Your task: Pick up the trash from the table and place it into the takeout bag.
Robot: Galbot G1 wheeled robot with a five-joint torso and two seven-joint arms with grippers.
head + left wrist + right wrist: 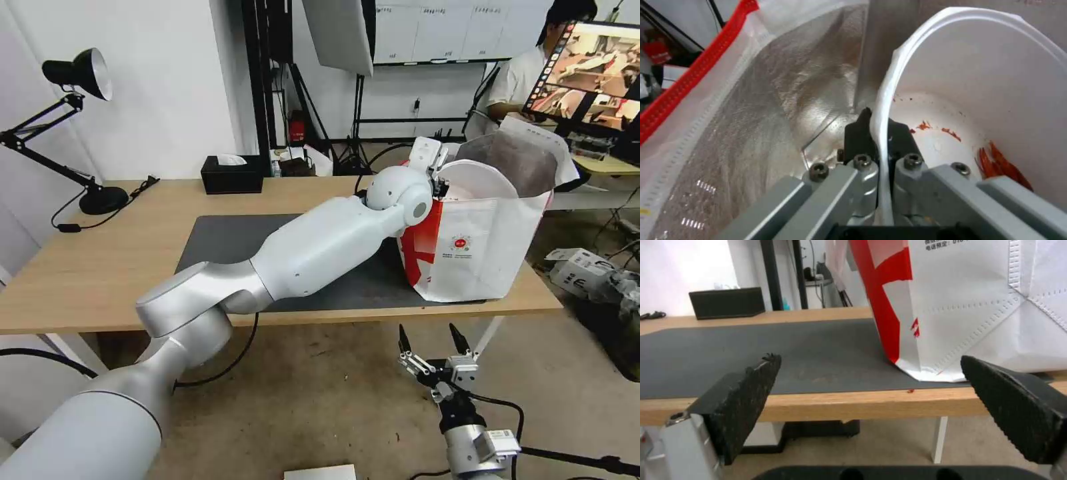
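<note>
Looking down from the head camera, you see the left arm stretched across the dark grey mat (227, 243) on the light-wood table (87, 273), its wrist at the mouth of the takeout bag (480, 253). The left gripper (439, 181) sits at the bag's left edge, and the white round bowl (483, 179) stands on its side just past the fingers, half sunk into the opening. A black tissue box (232, 175) rests well behind the arm, near the table's far edge. Your right gripper (432, 339) hangs below the table's front edge, fingers pointing up and spread wide with nothing between them.

In the left wrist view, the left gripper (879, 128) has its two black fingers (857, 133) pressed together on the bowl's (996, 83) thin white rim, one finger outside and one inside the wall. Red shellfish scraps (996, 161) cling to the bowl's inner surface just beyond the inside finger. The bag's silver foil lining (773, 110) lies beside the outer finger (its red trim runs along the far edge).

In the right wrist view, the right gripper (871, 390) shows both ridged black pads (746, 396) far apart, empty. Ahead of them are the table (840, 405) edge and mat (751, 353), with the bag's (973, 306) red-and-white lower corner standing on the mat beyond the fingers.
</note>
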